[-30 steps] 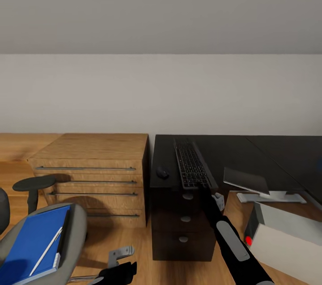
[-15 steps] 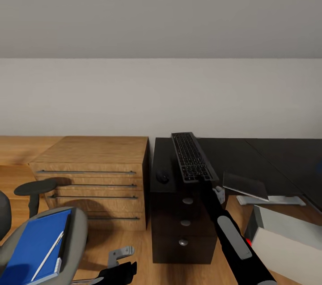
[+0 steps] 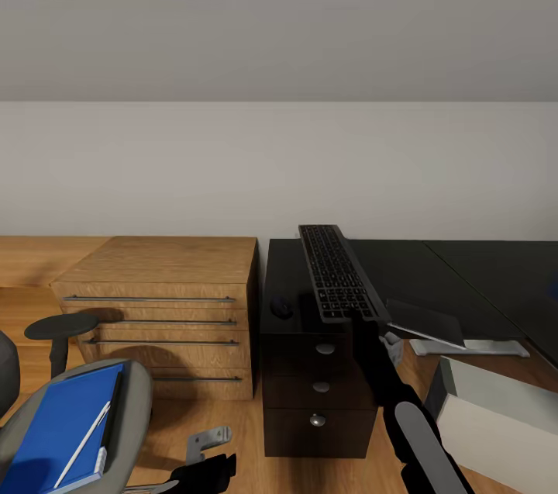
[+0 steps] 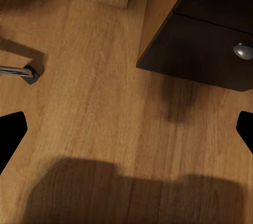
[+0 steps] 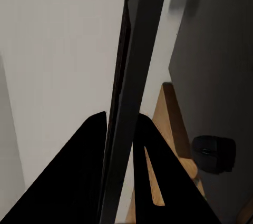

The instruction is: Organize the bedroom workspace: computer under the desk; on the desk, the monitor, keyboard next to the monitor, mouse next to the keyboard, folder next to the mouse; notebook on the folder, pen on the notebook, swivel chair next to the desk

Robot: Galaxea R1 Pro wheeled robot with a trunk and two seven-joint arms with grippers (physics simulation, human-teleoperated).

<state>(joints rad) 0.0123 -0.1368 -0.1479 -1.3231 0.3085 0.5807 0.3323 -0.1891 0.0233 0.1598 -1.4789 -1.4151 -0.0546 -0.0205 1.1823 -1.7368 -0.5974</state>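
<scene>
My right gripper (image 3: 364,321) is shut on the near end of the keyboard (image 3: 335,271), which hangs lifted above the left end of the black desk (image 3: 434,269). The right wrist view shows the keyboard (image 5: 139,50) edge-on between my right gripper (image 5: 120,129) fingers. The mouse (image 3: 281,307) (image 5: 213,153) sits on the desk left of the keyboard. At lower left, the swivel chair (image 3: 136,393) carries the blue folder (image 3: 54,428) with the pen (image 3: 81,436) on it. The pale computer (image 3: 496,416) stands on the floor at right. My left gripper (image 3: 205,471) (image 4: 126,134) hangs open over the floor.
A light oak cabinet (image 3: 163,296) stands left of the desk's drawer unit (image 3: 318,401) (image 4: 211,60). A dark flat panel (image 3: 426,323) tilts at the desk's front edge; I cannot tell whether it is the monitor. A chrome chair leg (image 4: 16,71) lies near my left gripper.
The right gripper has raised the keyboard off the desk top, and it now sits higher and slightly to the right. The head view shifted a little. The left arm is still.
</scene>
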